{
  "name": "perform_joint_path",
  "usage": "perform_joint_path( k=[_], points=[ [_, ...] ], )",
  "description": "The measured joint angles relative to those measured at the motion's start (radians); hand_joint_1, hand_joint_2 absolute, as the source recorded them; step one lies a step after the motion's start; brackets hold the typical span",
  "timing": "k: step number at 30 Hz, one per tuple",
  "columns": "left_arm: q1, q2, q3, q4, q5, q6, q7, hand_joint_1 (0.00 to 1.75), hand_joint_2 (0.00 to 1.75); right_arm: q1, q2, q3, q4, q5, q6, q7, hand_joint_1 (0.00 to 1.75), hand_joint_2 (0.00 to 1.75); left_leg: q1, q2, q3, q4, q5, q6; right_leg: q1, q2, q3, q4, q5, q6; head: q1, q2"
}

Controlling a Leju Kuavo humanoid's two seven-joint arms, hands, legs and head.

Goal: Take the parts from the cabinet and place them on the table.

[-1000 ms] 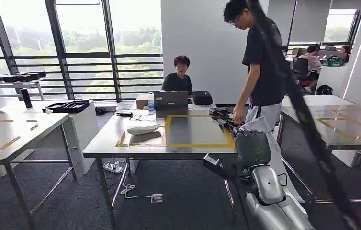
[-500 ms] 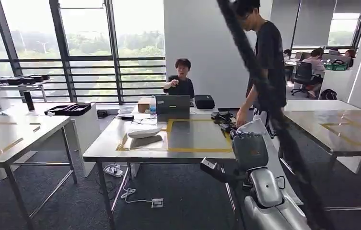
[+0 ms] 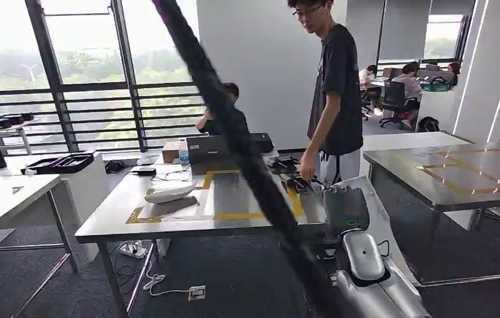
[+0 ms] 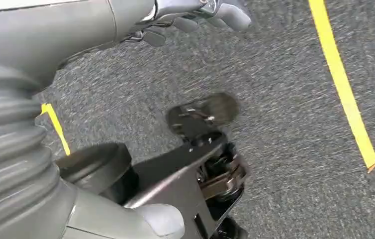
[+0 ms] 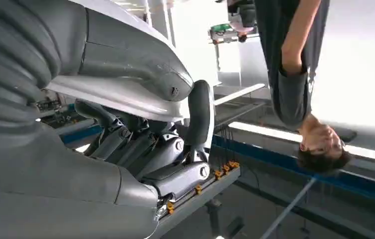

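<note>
Right hand point(image 3: 345, 209) fingers clamp a white part point(image 3: 373, 212) beside the table point(image 3: 101, 225) edge; left fingers point(image 4: 230, 12) unclear.

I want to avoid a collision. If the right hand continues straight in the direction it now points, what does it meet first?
Probably the near edge of the steel table: the right hand, holding a white part, points toward it. Depth is unclear.

I see the steel table point(image 3: 168, 222) ahead, just beyond my right hand's fingers point(image 3: 340, 191). On it lie yellow tape point(image 3: 234, 216) marking a rectangle, a white part point(image 3: 169, 193), a laptop point(image 3: 206, 147) and black parts point(image 3: 295, 180).
</note>
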Motion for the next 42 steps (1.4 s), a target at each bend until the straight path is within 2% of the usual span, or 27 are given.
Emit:
perform_joint_path(
  k=[1,2,4,5,7,9,10,11,12,13,15,17,19,20,22,25,26,27,28,30,31,36,37,39,40,41,42],
  points=[
    [0.0,0.0,-0.001,0.0,0.0,0.0,0.001,0.0,1.75,0.0,0.002,0.005,0.003,0.0,0.009,0.007,1.75,1.75,0.0,-0.016,0.013,0.002,-0.004,0.001,0.003,0.006,0.005,-0.004,-0.011,0.007,0.001,0.0],
    [0.0,-0.003,-0.002,0.0,0.0,0.0,0.003,0.0,1.75,-0.001,0.004,0.009,0.003,0.0,0.012,0.011,1.75,1.75,0.0,-0.016,0.018,-0.003,0.002,0.001,0.004,0.007,0.013,-0.011,-0.021,0.01,0.001,0.0],
    [-0.006,-0.006,-0.003,0.0,-0.001,0.0,0.003,0.0,1.75,-0.017,0.007,0.018,0.003,0.0,0.006,0.014,1.75,1.75,0.006,-0.011,0.035,-0.006,-0.007,0.01,0.008,0.007,0.019,0.012,-0.009,0.017,0.002,0.0],
    [-0.007,-0.008,-0.003,0.0,-0.001,0.0,0.003,0.0,1.75,-0.023,0.007,0.019,0.003,0.0,0.0,0.012,1.75,1.75,0.01,-0.011,0.049,-0.009,-0.009,0.013,0.006,-0.007,-0.002,0.049,-0.004,0.02,0.003,0.0],
    [-0.009,-0.008,-0.003,0.0,-0.001,0.0,0.007,0.0,1.75,-0.029,0.01,0.021,0.003,0.0,-0.012,0.002,1.75,1.75,0.012,-0.011,0.064,-0.009,-0.025,0.018,0.007,-0.019,-0.08,0.178,-0.001,0.026,0.004,0.0],
    [-0.006,-0.011,-0.003,0.0,-0.001,0.0,0.011,0.0,1.75,-0.017,0.011,0.021,0.003,0.0,-0.027,-0.011,1.75,1.75,0.012,-0.01,0.085,-0.008,-0.046,0.021,0.005,-0.02,-0.167,0.285,-0.089,0.037,0.005,0.0],
    [-0.005,-0.011,-0.003,0.0,-0.001,0.0,0.013,0.0,1.75,-0.014,0.011,0.021,0.003,0.0,-0.033,-0.017,1.75,1.75,0.013,-0.011,0.097,-0.007,-0.057,0.022,0.005,-0.02,-0.191,0.291,-0.129,0.039,0.006,0.0],
    [-0.005,-0.013,-0.003,0.0,-0.001,0.0,0.016,0.0,1.75,-0.014,0.011,0.021,0.003,0.0,-0.038,-0.023,1.75,1.75,0.014,-0.013,0.111,-0.005,-0.069,0.021,0.004,-0.021,-0.199,0.264,-0.138,0.04,0.006,0.0],
    [-0.005,-0.013,-0.003,0.0,-0.001,0.0,0.018,0.0,1.75,-0.015,0.011,0.022,0.003,0.0,-0.046,-0.033,1.75,1.75,0.014,-0.014,0.126,-0.003,-0.083,0.019,0.004,-0.021,-0.193,0.21,-0.113,0.039,0.006,0.0],
    [-0.005,-0.013,-0.003,0.0,-0.001,0.0,0.018,0.0,1.75,-0.015,0.012,0.024,0.003,0.0,-0.051,-0.042,1.75,1.75,0.014,-0.014,0.142,0.0,-0.096,0.017,0.004,-0.023,-0.177,0.137,-0.051,0.038,0.007,0.0],
    [-0.007,-0.013,-0.003,0.001,-0.001,0.0,0.02,0.0,1.75,-0.016,0.015,0.033,0.005,0.0,-0.066,-0.066,1.75,1.75,0.01,-0.013,0.159,0.009,-0.121,0.007,0.005,-0.033,-0.158,-0.017,0.142,0.034,0.008,0.0],
    [-0.008,-0.013,-0.003,0.001,-0.001,0.0,0.022,0.0,1.75,-0.014,0.028,0.049,0.005,0.002,-0.077,-0.082,1.75,1.75,0.01,-0.014,0.168,0.008,-0.144,-0.007,0.013,-0.032,-0.145,-0.016,0.141,0.015,0.006,0.0],
    [-0.01,-0.013,-0.003,0.0,-0.001,0.0,0.02,0.0,1.75,-0.021,0.036,0.053,0.005,0.002,-0.081,-0.084,1.75,1.75,0.01,-0.014,0.179,0.014,-0.144,-0.017,0.011,-0.03,-0.137,-0.02,0.137,0.0,0.006,0.0],
    [-0.012,-0.012,-0.003,-0.001,-0.001,0.0,0.02,0.0,1.75,-0.025,0.043,0.056,0.003,0.001,-0.085,-0.09,1.75,1.75,0.013,-0.012,0.167,0.03,-0.15,-0.022,0.005,-0.029,-0.126,-0.021,0.136,-0.005,0.006,0.0],
    [-0.018,-0.013,-0.003,0.0,-0.001,-0.003,0.017,0.0,1.75,-0.031,0.057,0.069,0.003,0.001,-0.097,-0.11,1.75,1.75,0.017,-0.009,0.102,0.152,-0.165,-0.034,0.005,-0.027,-0.111,-0.021,0.121,-0.019,0.003,0.0],
    [-0.019,-0.013,-0.003,0.0,-0.001,-0.005,0.018,0.0,1.75,-0.019,0.077,0.083,0.003,0.002,-0.11,-0.133,1.75,1.75,0.022,-0.009,-0.017,0.31,-0.246,-0.042,0.006,-0.025,-0.083,-0.021,0.096,-0.02,0.002,0.0],
    [-0.018,-0.013,-0.003,0.0,-0.001,-0.005,0.018,0.0,1.75,-0.015,0.078,0.087,0.003,0.001,-0.114,-0.138,1.75,1.75,0.024,-0.008,-0.029,0.304,-0.244,-0.044,0.005,-0.024,-0.072,-0.021,0.087,-0.017,0.002,0.0],
    [-0.018,-0.013,-0.003,0.0,-0.001,-0.006,0.018,0.0,1.75,-0.014,0.082,0.091,0.003,0.0,-0.118,-0.145,1.75,1.75,0.026,-0.008,-0.023,0.261,-0.216,-0.044,0.005,-0.024,-0.059,-0.021,0.077,-0.015,0.002,0.0],
    [-0.019,-0.013,-0.003,0.0,-0.001,-0.006,0.018,0.0,1.75,-0.014,0.087,0.092,0.002,0.0,-0.124,-0.152,1.75,1.75,0.027,-0.007,-0.003,0.19,-0.164,-0.042,0.004,-0.024,-0.046,-0.02,0.067,-0.012,0.002,0.0],
    [-0.017,-0.013,-0.003,0.001,-0.001,-0.006,0.018,0.0,1.75,-0.016,0.097,0.093,0.003,-0.003,-0.141,-0.172,1.75,1.75,0.03,-0.004,0.042,0.034,-0.023,-0.042,0.005,-0.024,-0.029,-0.019,0.047,-0.002,0.002,0.0],
    [-0.018,-0.013,-0.003,0.001,-0.001,-0.006,0.018,0.0,1.75,-0.015,0.097,0.093,0.002,-0.003,-0.145,-0.176,1.75,1.75,0.028,-0.002,0.038,0.003,-0.042,-0.032,0.007,-0.022,-0.025,-0.007,0.038,0.004,0.002,0.0],
    [-0.018,-0.014,-0.003,0.001,-0.001,-0.006,0.017,0.0,1.75,-0.011,0.108,0.095,0.0,-0.015,-0.176,-0.228,1.75,1.75,0.031,-0.006,0.065,0.013,-0.05,0.002,0.007,-0.025,-0.023,0.01,-0.001,0.034,0.003,0.0],
    [-0.019,-0.014,-0.003,0.001,-0.001,-0.006,0.018,0.0,1.75,-0.011,0.109,0.095,-0.001,-0.019,-0.185,-0.237,1.75,1.75,0.031,-0.006,0.07,0.013,-0.055,0.008,0.007,-0.027,-0.051,0.064,-0.025,0.038,0.005,0.0],
    [-0.019,-0.014,-0.003,0.001,-0.001,-0.006,0.018,0.0,1.75,-0.001,0.114,0.095,-0.001,-0.019,-0.194,-0.25,1.75,1.75,0.028,-0.006,0.081,0.014,-0.067,0.014,0.007,-0.027,-0.153,0.233,-0.083,0.041,0.005,0.0],
    [-0.018,-0.014,-0.003,0.001,-0.001,-0.006,0.018,0.0,1.75,0.008,0.114,0.095,-0.001,-0.02,-0.198,-0.259,1.75,1.75,0.026,-0.006,0.087,0.014,-0.075,0.016,0.007,-0.027,-0.197,0.295,-0.091,0.04,0.006,0.0],
    [-0.018,-0.014,-0.003,0.001,-0.001,-0.006,0.018,0.0,1.75,0.017,0.114,0.095,-0.001,-0.023,-0.201,-0.267,1.75,1.75,0.024,-0.008,0.096,0.015,-0.083,0.018,0.008,-0.027,-0.224,0.313,-0.074,0.038,0.007,0.0],
    [-0.018,-0.014,-0.003,0.001,-0.001,-0.006,0.018,0.0,1.75,0.023,0.115,0.095,-0.001,-0.027,-0.206,-0.276,1.75,1.75,0.021,-0.011,0.107,0.016,-0.091,0.019,0.011,-0.027,-0.225,0.281,-0.033,0.032,0.007,0.0]
  ],
)
